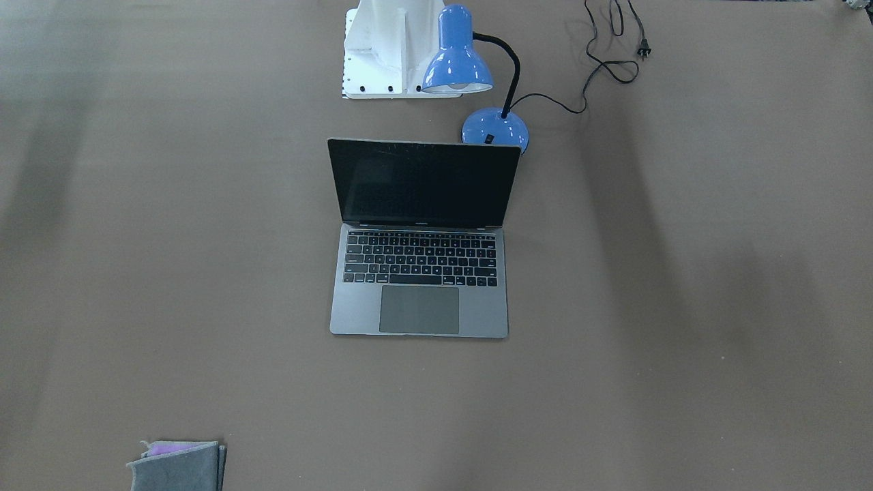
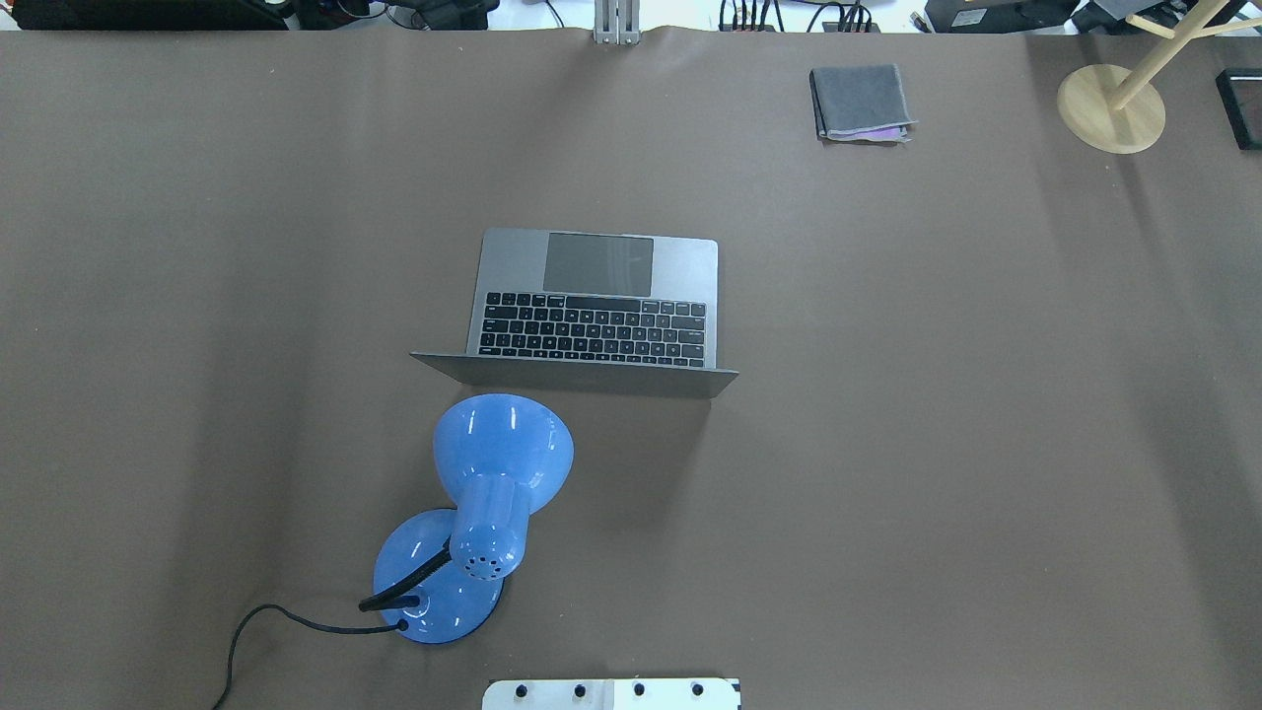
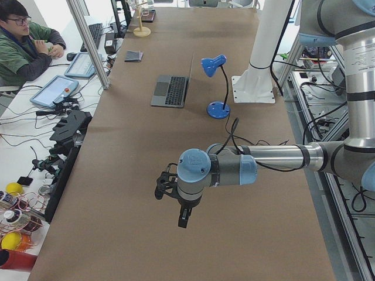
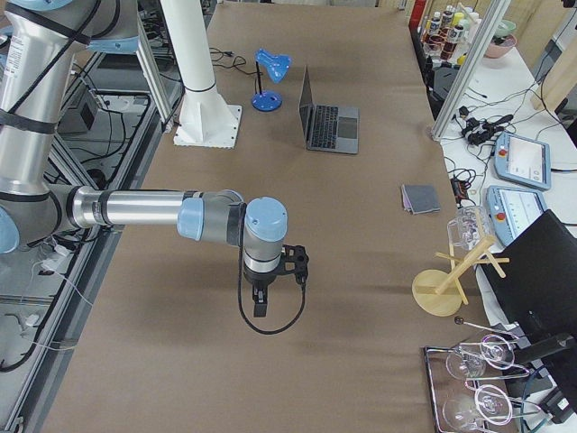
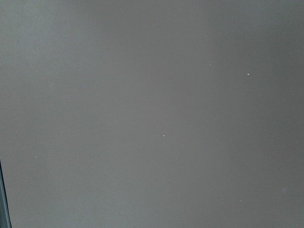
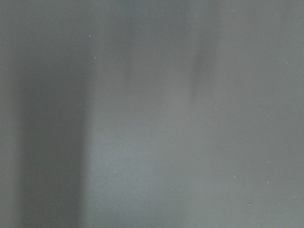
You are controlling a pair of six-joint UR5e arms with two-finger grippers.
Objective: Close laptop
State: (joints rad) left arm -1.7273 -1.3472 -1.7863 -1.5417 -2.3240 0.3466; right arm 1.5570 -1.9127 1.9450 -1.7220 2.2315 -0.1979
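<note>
The space-grey laptop [image 1: 419, 273] stands open at the middle of the brown table, with its black screen upright and dark. In the overhead view the laptop [image 2: 592, 296] has its keyboard and trackpad facing away from the robot's base. It also shows in the left side view [image 3: 170, 91] and the right side view [image 4: 329, 126]. My left gripper [image 3: 161, 187] hangs over bare table far from the laptop. My right gripper [image 4: 297, 262] does the same at the other end. I cannot tell whether either is open or shut. Both wrist views show only bare table.
A blue desk lamp [image 1: 457, 54] stands just behind the laptop's lid on the robot's left, and its cord [image 1: 600, 61] trails over the table. A folded grey cloth [image 2: 860, 101] and a wooden stand [image 2: 1111, 108] are at the far right. The white robot base [image 1: 382, 48] is behind the lamp.
</note>
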